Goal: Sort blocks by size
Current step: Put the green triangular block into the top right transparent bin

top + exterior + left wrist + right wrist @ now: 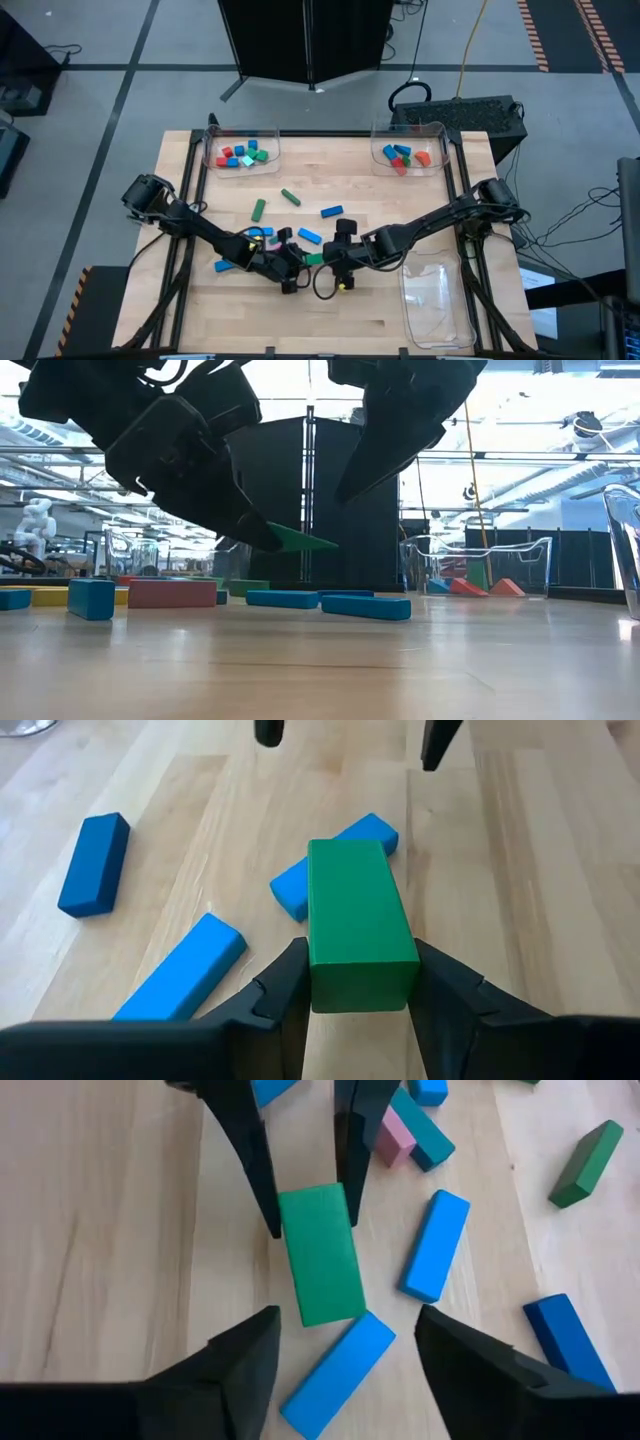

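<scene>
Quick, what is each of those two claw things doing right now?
Left tool: closed on a green block, lifted off the table.
Right tool: open, holding nothing, facing that same block.

Wooden table (330, 310), scattered blocks (292, 197), three clear trays (438, 300)

Three clear trays (243, 135) sit on the worktop (330, 170): two far ones holding several small blocks (240, 155) each, one near right. About nine more blocks lie loose mid-worktop.
</scene>
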Action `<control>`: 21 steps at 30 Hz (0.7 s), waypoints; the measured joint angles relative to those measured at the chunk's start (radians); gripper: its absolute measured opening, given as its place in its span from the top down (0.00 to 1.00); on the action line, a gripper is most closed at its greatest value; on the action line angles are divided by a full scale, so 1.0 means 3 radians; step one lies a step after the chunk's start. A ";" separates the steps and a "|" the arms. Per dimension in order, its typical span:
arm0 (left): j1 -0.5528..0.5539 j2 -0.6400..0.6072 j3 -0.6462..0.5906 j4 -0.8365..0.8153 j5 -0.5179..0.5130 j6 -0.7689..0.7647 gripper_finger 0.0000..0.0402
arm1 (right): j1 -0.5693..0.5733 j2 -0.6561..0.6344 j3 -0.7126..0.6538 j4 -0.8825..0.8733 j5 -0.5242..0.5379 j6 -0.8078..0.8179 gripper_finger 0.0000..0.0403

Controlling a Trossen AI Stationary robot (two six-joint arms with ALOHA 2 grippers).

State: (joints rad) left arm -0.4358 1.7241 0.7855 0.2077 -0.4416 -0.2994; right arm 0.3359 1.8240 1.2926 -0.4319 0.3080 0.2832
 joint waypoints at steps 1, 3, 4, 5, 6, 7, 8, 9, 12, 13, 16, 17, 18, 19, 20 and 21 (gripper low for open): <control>0.0000 0.0000 0.0000 0.0006 0.0001 0.0014 0.67 | 0.0000 0.0000 0.0000 0.0002 0.0000 0.0000 0.42; 0.0000 0.0000 0.0000 0.0036 0.0002 0.0069 0.67 | 0.0000 0.0000 0.0000 0.0007 0.0000 -0.0009 0.39; 0.0000 0.0000 0.0001 0.0062 0.0014 0.0086 0.67 | 0.0000 0.0000 0.0000 0.0020 0.0000 -0.0024 0.38; 0.0000 0.0000 0.0001 0.0082 0.0027 0.0091 0.67 | 0.0000 0.0000 0.0000 0.0047 0.0001 -0.0040 0.37; 0.0000 0.0000 0.0001 0.0092 0.0041 0.0099 0.67 | 0.0000 0.0000 0.0000 0.0089 0.0000 -0.0057 0.36; 0.0000 0.0000 0.0001 0.0100 0.0045 0.0134 0.67 | 0.0000 0.0000 0.0000 0.0138 0.0000 -0.0078 0.36; 0.0000 0.0000 0.0001 0.0116 0.0048 0.0178 0.67 | 0.0000 0.0011 0.0000 0.0212 -0.0001 -0.0110 0.35; 0.0000 0.0000 0.0001 0.0138 0.0051 0.0226 0.67 | 0.0000 0.0019 0.0000 0.0288 -0.0015 -0.0142 0.35; 0.0000 0.0000 0.0002 0.0218 0.0055 0.0257 0.67 | 0.0000 0.0067 0.0001 0.0389 -0.0206 -0.0224 0.35; 0.0000 0.0000 0.0002 0.0244 0.0058 0.0253 0.67 | -0.0003 0.0087 0.0001 0.0414 -0.0228 -0.0225 0.35; 0.0000 0.0000 0.0003 0.0305 0.0062 0.0262 0.67 | -0.0011 0.0120 0.0000 0.0371 -0.0236 -0.0226 0.35; 0.0000 0.0000 0.0003 0.0316 0.0061 0.0263 0.67 | -0.0014 0.0127 0.0000 0.0375 -0.0237 -0.0226 0.35; 0.0000 0.0000 0.0003 0.0329 0.0062 0.0266 0.67 | -0.0017 0.0133 0.0000 0.0372 -0.0236 -0.0226 0.35; 0.0000 0.0000 0.0003 0.0353 0.0062 0.0281 0.67 | -0.0017 0.0144 0.0000 0.0375 -0.0237 -0.0226 0.35; 0.0000 0.0000 0.0003 0.0366 0.0062 0.0319 0.67 | -0.0018 0.0155 0.0000 0.0379 -0.0235 -0.0226 0.35; 0.0000 0.0000 0.0003 0.0379 0.0062 0.0341 0.67 | -0.0025 0.0165 0.0000 0.0378 -0.0235 -0.0226 0.35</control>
State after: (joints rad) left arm -0.4358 1.7241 0.7864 0.3213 -0.4229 -0.1971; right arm 0.3283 1.8735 1.2926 -0.3185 0.2375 0.2153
